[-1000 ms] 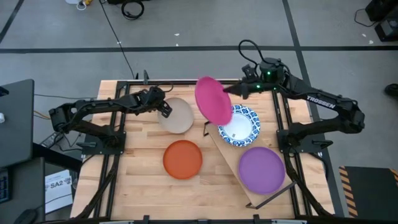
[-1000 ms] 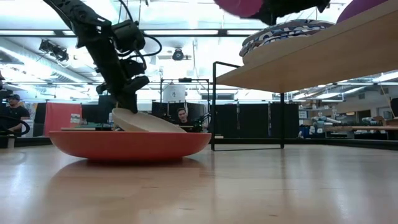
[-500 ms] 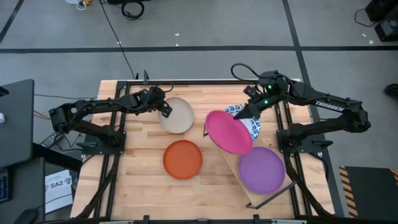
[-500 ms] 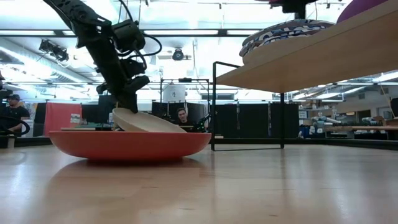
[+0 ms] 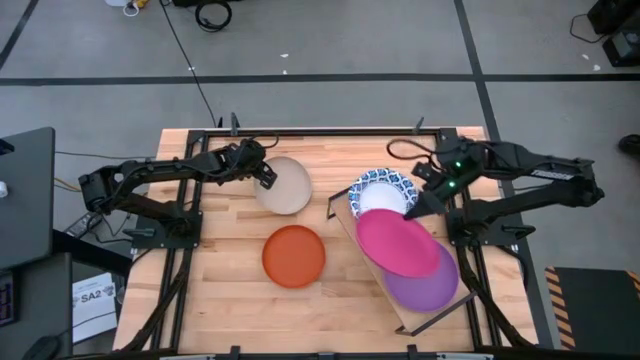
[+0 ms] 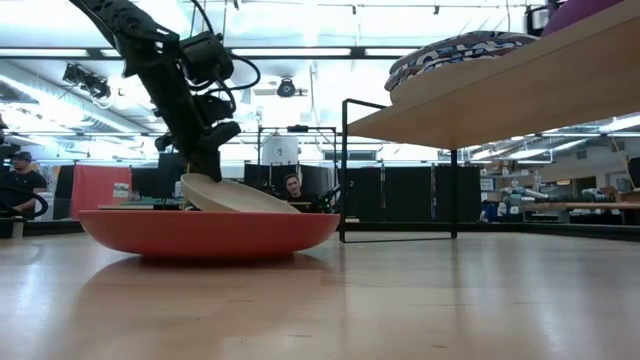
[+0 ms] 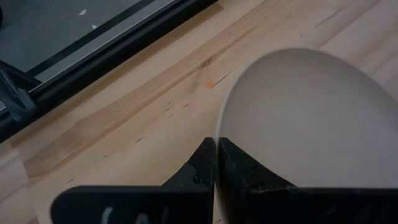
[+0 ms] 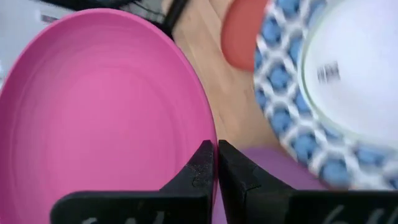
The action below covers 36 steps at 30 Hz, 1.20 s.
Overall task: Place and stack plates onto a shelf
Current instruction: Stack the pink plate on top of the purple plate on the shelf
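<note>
Right gripper (image 5: 414, 207) pinching pink plate (image 5: 398, 243) rim, hovering over purple plate (image 5: 425, 283) (shelf's near end); centring before releasing advisable. Left gripper (image 5: 263, 176) clamping beige plate (image 5: 284, 186).

Grey floor (image 5: 320, 50) crossed by dark lines surrounds the table (image 5: 240, 290); ceiling lights (image 6: 300, 52) brighten the room beyond.

You see a smooth, matt pink plate (image 8: 106, 106) pinched between dark matt plastic-looking fingers (image 8: 202, 171). Beside them, the patterned plate (image 8: 323, 87) looks glossy. The tabletop (image 7: 137, 118) is grained, planked wood; the shelf (image 6: 500, 85) plain light wood.
</note>
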Available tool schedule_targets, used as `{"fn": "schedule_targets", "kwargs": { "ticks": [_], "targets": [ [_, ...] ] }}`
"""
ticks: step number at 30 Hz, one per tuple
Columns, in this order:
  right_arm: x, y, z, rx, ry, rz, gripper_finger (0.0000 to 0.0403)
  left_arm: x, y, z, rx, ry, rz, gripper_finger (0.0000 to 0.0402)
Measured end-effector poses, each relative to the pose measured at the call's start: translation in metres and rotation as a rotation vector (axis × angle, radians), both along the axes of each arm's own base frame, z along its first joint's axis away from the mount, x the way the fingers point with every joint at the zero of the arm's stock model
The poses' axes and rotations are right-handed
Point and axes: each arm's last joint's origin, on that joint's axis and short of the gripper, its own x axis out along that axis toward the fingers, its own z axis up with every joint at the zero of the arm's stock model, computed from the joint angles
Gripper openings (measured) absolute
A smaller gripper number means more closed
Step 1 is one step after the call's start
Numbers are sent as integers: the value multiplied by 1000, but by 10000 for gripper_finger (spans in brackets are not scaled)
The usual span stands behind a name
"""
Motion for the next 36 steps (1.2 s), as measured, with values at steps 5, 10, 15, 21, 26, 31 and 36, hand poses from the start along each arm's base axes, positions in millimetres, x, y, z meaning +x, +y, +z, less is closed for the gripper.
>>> {"fn": "schedule_targets", "kwargs": {
  "ticks": [5,10,15,21,26,31,36],
  "targets": [
    [-22,16,-3,15,113,6,16,0,0,0,0,0,0,13],
    [-42,26,-6,-10,196,-30,16,0,0,0,0,-1,0,13],
    [-52,31,-5,-54,189,-58,16,0,0,0,0,-1,0,13],
    [-57,38,-7,-108,200,-12,16,0,0,0,0,-1,0,13],
    [-57,43,-10,-187,203,12,16,0,0,0,0,-1,0,13],
    [-56,47,-11,-243,194,31,16,0,0,0,2,-4,0,13],
    [-52,51,-14,-309,191,40,16,1,0,1,4,-9,0,13]
  ]
}}
